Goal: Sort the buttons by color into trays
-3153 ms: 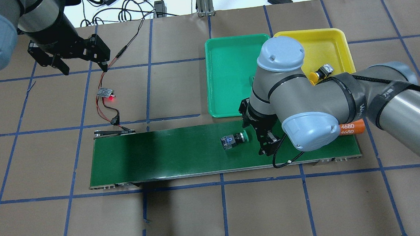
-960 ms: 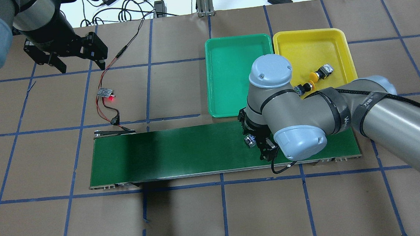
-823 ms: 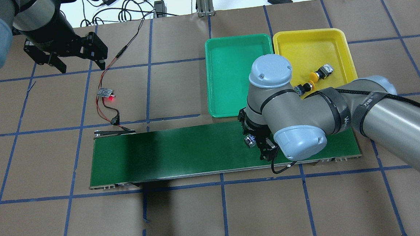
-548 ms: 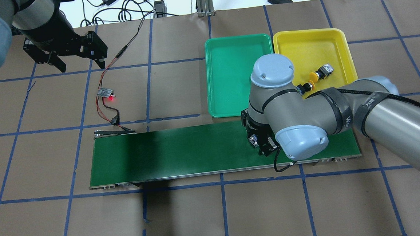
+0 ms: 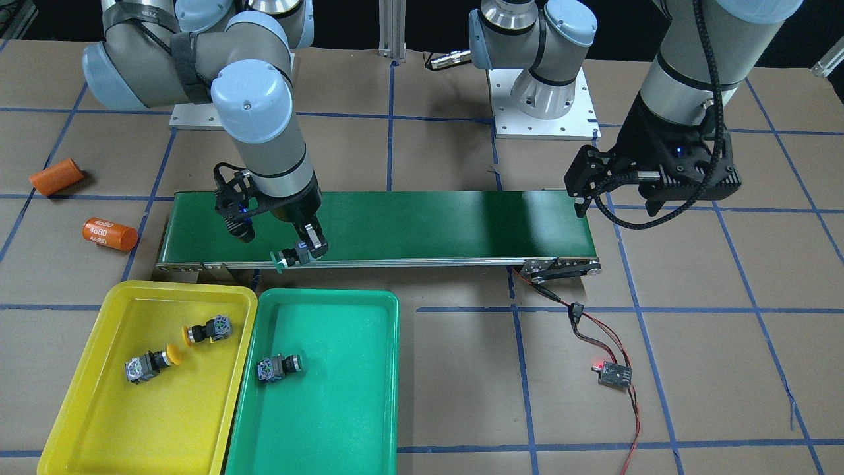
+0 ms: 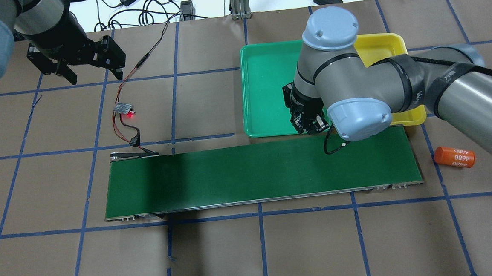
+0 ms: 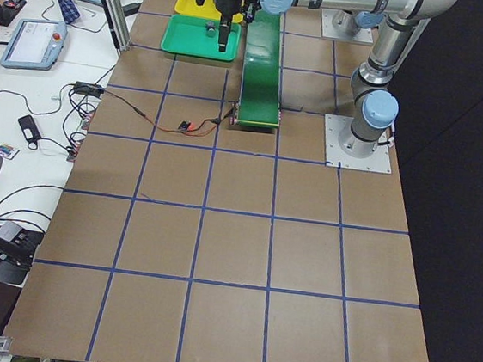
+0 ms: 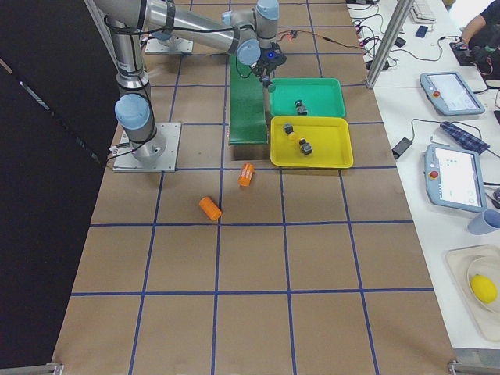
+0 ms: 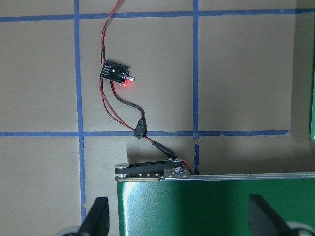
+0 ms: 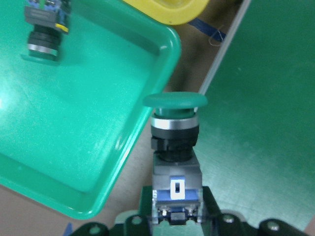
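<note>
- R pincer (image 5: 300, 253) is gripping the green button (image 5: 289, 256) by its grey-blue end, over the gap btwn conveyor belt (image 5: 428, 221) & green tray (image 5: 343, 409).
- If it's letting go too soon, the button could be dropping onto the counter (image 5: 461, 369) or bouncing off the rim.
- L pincer (image 6: 95, 75) is hanging open, holding nothing, well apart.

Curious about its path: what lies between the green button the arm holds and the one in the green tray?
Front-facing view: just a strip of brown table cover, then the rim and bare floor of the green tray.
</note>
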Controlling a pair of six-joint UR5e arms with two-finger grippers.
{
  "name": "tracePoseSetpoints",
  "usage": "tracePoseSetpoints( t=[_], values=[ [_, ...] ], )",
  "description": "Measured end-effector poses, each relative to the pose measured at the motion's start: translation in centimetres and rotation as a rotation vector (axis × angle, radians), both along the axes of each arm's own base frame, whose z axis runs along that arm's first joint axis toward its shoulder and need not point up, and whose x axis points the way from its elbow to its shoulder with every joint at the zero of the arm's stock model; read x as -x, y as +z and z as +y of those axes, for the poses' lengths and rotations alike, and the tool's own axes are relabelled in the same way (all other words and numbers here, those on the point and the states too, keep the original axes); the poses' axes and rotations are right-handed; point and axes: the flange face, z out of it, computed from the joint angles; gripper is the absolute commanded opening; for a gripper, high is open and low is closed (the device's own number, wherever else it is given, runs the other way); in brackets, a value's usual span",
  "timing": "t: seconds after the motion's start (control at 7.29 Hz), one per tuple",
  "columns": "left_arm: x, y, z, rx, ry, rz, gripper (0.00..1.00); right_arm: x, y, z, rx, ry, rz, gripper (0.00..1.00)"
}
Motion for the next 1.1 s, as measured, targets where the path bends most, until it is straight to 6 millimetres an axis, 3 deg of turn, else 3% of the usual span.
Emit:
tracePoseSetpoints(
  t=[0.14, 0.27, 0.41, 0.55, 0.82, 1.1],
  values=[
    [0.0, 0.1, 0.1, 0.002, 0.000, -0.002, 1.00, -0.4, -1.0, -3.4, 0.022, 0.008, -0.008, 0.04],
    [0.0, 0.1, 0.1, 0.002, -0.001, -0.003, 1.00, -1.2, -3.0, -6.9, 0.037, 0.008, -0.014, 0.62],
    [0.0, 0.1, 0.1, 0.002, -0.001, -0.004, 1.00, -1.6, -4.3, -8.9, 0.049, 0.006, -0.014, 1.00],
    [0.0, 0.1, 0.1, 0.001, -0.001, -0.004, 1.00, -1.8, -4.4, -9.6, 0.060, 0.007, -0.012, 1.00],
    [0.0, 0.1, 0.1, 0.001, -0.002, -0.004, 1.00, -1.3, -2.3, -9.1, 0.059, 0.021, -0.008, 1.00],
    [0.0, 0.0, 0.0, 0.001, -0.001, -0.003, 1.00, -0.2, 3.6, -5.9, 0.017, 0.140, 0.009, 1.00]
  ],
)
